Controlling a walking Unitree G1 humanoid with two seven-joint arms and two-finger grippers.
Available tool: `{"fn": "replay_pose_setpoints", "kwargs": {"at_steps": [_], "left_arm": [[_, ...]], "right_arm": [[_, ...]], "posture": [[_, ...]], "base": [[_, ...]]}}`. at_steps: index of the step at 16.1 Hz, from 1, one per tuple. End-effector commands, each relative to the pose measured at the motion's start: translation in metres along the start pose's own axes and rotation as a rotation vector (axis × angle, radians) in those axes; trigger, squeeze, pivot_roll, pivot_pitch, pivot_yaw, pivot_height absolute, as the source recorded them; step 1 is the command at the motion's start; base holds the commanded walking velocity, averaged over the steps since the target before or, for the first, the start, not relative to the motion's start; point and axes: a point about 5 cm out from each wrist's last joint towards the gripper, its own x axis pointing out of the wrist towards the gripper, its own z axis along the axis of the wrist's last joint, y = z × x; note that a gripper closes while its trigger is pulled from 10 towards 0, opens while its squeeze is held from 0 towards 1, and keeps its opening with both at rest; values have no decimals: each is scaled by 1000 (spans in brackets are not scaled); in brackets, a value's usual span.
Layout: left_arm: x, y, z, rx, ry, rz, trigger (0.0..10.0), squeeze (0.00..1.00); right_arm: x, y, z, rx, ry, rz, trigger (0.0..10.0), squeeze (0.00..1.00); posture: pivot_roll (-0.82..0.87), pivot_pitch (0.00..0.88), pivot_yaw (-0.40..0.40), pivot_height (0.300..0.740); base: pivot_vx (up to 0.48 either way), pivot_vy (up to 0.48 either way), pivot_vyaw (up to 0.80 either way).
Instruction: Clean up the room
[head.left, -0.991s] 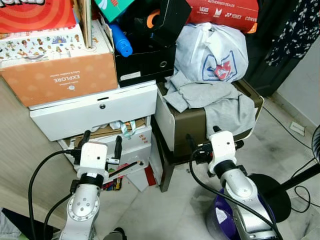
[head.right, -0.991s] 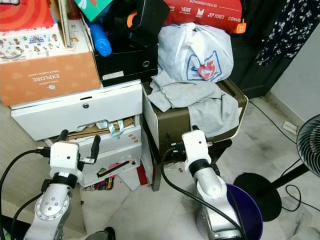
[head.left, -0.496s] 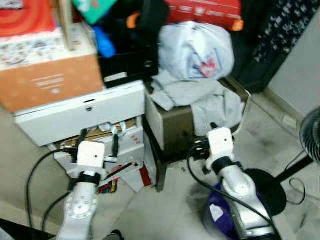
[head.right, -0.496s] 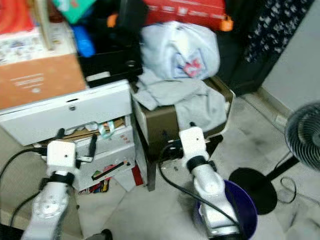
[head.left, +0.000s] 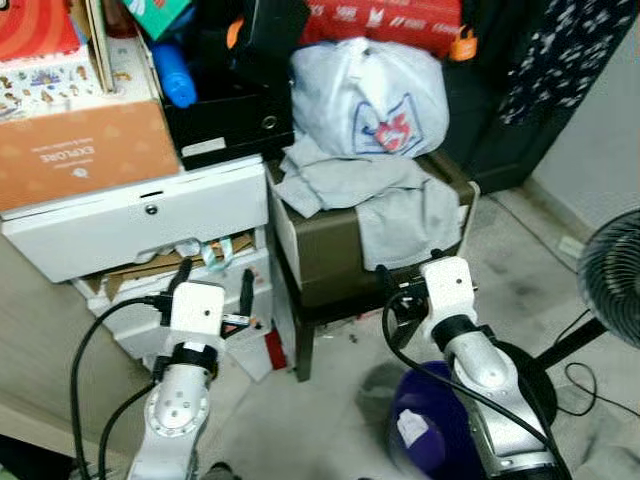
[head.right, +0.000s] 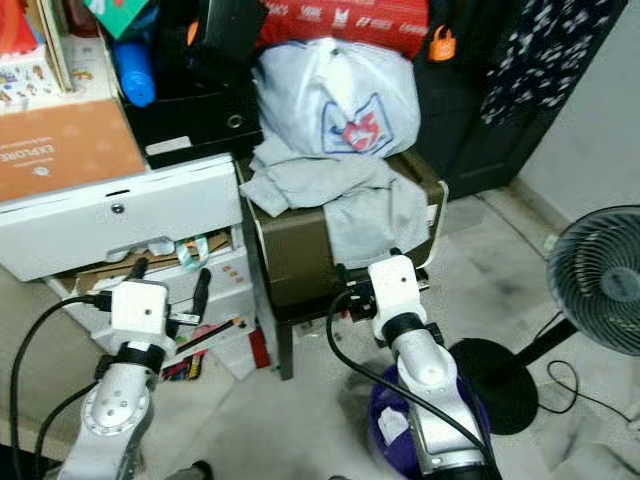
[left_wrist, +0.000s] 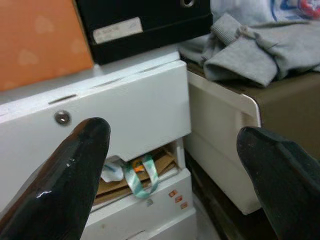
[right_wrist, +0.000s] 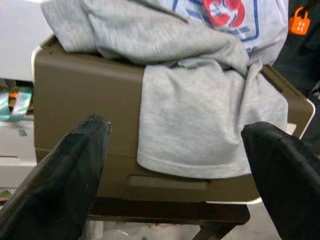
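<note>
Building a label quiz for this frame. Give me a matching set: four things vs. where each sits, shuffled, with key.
Things:
1. grey cloth
2. plastic bag
3. purple bin
4. fan

Places:
A. on the floor under the right arm
B. at the robot's far right
C. draped over the brown box's front edge
D. on top of the cloth pile

Pairs: 1-C, 2-D, 3-A, 4-B
</note>
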Motion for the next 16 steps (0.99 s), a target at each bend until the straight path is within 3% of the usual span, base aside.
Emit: {"fn": "replay_pose_setpoints", "kwargs": {"at_steps": [1,10,12,16], "left_arm": [[-1,4,-2,-3,9,14,10000,0],[-5,8,-5,-10,29,17,10000,0],[-17,16,-4,-14,32,21,10000,0],[-44,29,-7,-5,79,52,10000,0]], "right_arm": [[3,4,2,0,-8,11,10000,0],[8,1,4,-7,-23,15,10000,0],[1,-7,1,-14,-17,-23,10000,0],[-25,-26,-10,-18,27,-93,10000,0]], "posture": [[-28,127,-83,740],[-19,114,-80,740],[-16,113,-76,740],[-25,122,-68,740]], "base": [[0,0,800],[0,0,800],[0,0,694],[0,0,0]]}}
